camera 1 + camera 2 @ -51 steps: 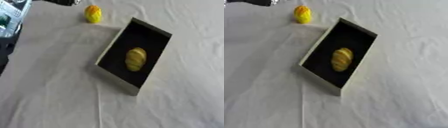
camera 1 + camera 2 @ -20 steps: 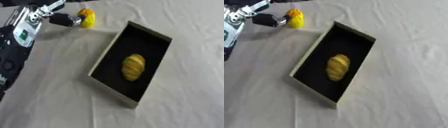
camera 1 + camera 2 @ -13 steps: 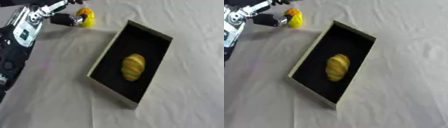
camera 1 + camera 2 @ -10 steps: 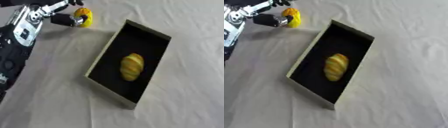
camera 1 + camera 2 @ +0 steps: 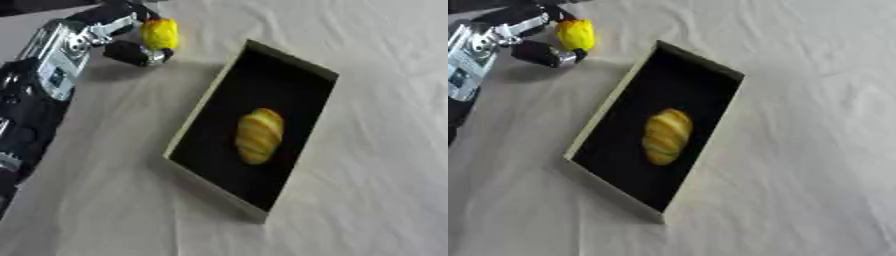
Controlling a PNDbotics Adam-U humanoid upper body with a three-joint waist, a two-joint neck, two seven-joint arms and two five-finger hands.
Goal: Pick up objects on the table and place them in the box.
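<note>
Left hand (image 5: 122, 35) at about eleven o'clock in the left eye view, reached in from the left edge on a black and silver arm (image 5: 39, 95). Fingers and thumb open round a small yellow object (image 5: 160, 33) (rounded, no finer detail readable), thumb below it, fingers above and behind. Whether lifted clear of the cloth or resting on it, cannot tell. Left of the box's far left corner, toward ten o'clock from it, not over the opening.

Box (image 5: 203, 108) near the centre, a shallow rectangular tray with pale walls and a black inside, lying askew: long axis from roughly one o'clock down to six o'clock. Inside, on the black floor, a yellow-brown striped oval piece (image 5: 259, 135) (bread-like in look), lengthwise along the box, about midway between the long walls and slightly toward the near end, apart from every wall.

White wrinkled tablecloth (image 5: 376, 150) under everything, creases fanning toward twelve and three o'clock.

Right hand in neither eye view.
</note>
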